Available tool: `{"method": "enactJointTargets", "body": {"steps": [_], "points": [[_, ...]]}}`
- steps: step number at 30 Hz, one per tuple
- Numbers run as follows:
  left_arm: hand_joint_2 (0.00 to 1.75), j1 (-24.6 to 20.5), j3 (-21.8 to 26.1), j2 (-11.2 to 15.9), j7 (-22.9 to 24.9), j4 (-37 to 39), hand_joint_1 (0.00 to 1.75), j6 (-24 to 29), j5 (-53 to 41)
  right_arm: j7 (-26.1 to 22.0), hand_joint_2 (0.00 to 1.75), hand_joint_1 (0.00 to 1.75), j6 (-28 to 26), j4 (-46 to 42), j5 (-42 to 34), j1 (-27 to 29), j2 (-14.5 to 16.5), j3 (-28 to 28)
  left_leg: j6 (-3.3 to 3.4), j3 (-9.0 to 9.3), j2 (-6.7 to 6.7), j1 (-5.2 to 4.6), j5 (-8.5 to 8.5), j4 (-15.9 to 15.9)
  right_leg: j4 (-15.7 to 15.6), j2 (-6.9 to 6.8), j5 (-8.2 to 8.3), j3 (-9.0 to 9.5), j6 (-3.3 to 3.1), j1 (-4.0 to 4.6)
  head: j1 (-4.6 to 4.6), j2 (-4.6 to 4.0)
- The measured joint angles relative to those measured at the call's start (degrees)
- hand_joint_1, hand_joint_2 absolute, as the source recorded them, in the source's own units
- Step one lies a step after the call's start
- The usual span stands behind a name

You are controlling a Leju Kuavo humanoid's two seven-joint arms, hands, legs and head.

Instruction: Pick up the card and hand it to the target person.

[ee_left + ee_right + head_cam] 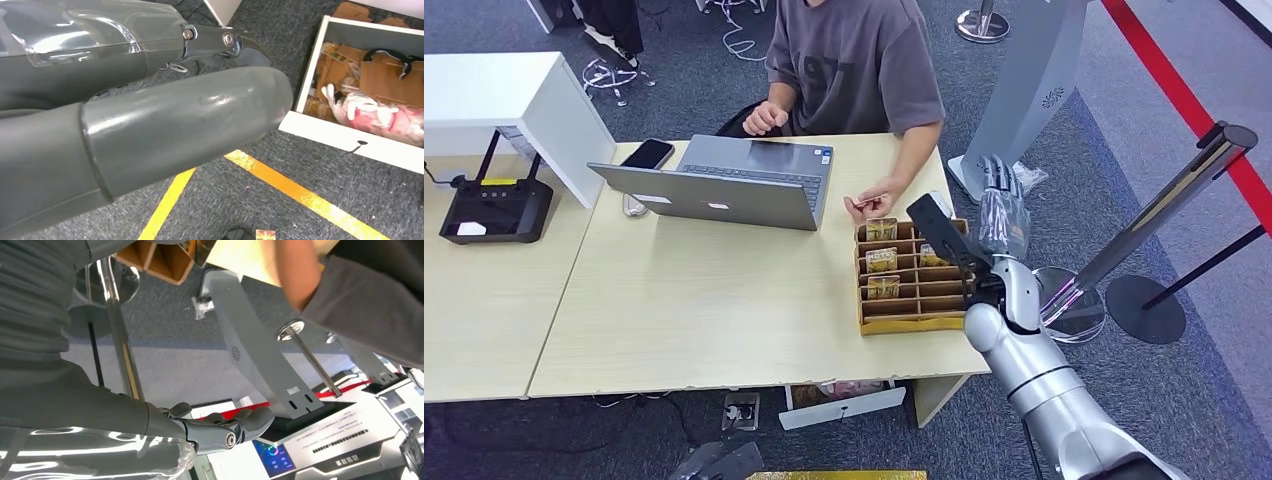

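Note:
A tan wooden card box sits on the table's right end, with gold cards standing in its slots. The seated person's hand rests just behind the box and pinches a small card. My right hand is raised beside the box's far right corner, fingers stretched out and close together, holding nothing. In the right wrist view its fingers are loosely bent and empty. My left hand hangs low over the carpet, thumb straight, with nothing in it.
An open laptop and a phone lie before the person. A black device sits on the left table. A stanchion post stands right of my arm, and a grey-white kiosk beyond my right hand. An open white drawer sticks out under the table.

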Motion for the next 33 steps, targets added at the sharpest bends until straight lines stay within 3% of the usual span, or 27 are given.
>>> {"method": "enactJointTargets", "body": {"steps": [13,24,33], "points": [[0.0,1.54,0.5,0.08,-0.46,0.0,0.0,1.66,1.06,-7.78,1.75,0.0,-9.18,-11.81,-12.68,9.35,0.0,-0.93,0.0,0.02,0.03,0.0,0.0,0.0,-0.01,0.01,0.0,0.0,0.0,0.0,0.0,0.0],[0.0,2.54,0.56,0.25,-0.89,0.0,0.0,3.79,3.69,-17.81,1.75,0.0,-9.13,-17.59,-36.07,17.89,0.7,-1.75,0.0,-0.01,0.03,0.0,-0.01,-0.02,-0.01,0.0,-0.02,-0.01,-0.01,0.0,0.0,0.0],[0.0,3.15,0.56,0.41,-1.18,0.0,0.0,4.64,4.56,-18.14,1.75,0.0,-9.22,-18.48,-36.99,20.97,1.9,-1.65,0.0,0.0,0.03,0.0,0.0,-0.02,-0.01,0.0,-0.02,0.0,-0.01,0.0,0.0,0.0]]}}
